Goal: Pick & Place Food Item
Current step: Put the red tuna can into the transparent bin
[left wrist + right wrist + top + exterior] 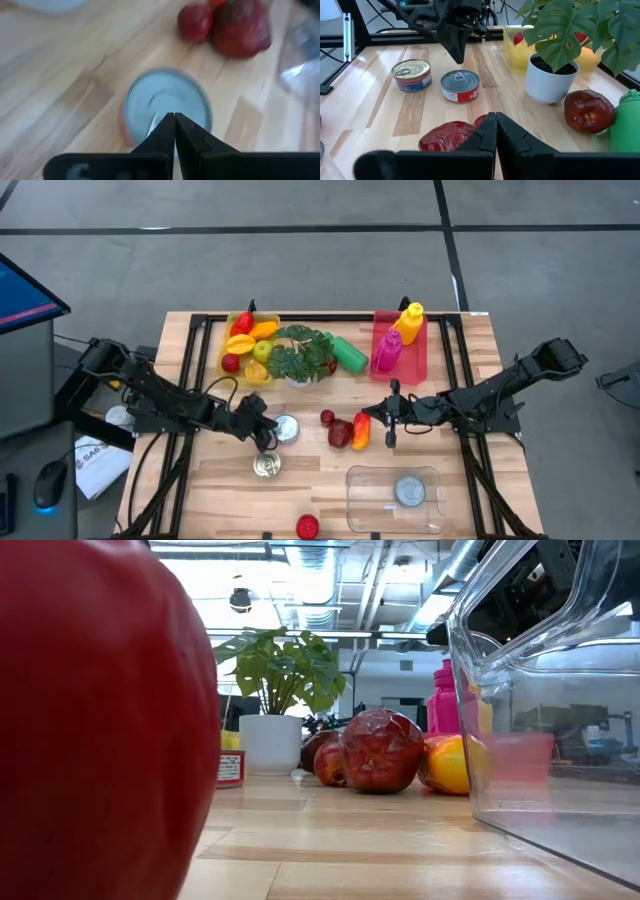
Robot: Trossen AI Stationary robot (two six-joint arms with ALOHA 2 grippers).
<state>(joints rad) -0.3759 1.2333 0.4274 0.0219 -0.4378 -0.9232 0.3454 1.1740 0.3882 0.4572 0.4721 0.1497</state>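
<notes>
A huge red blur fills the low view's left side, cut by the frame and too close to identify. The clear tub runs off that picture's right edge. In the left wrist view the can is smeared (label unreadable) and partly hidden behind the fingers. In the right wrist view, a green object is cropped at the edge.
</notes>
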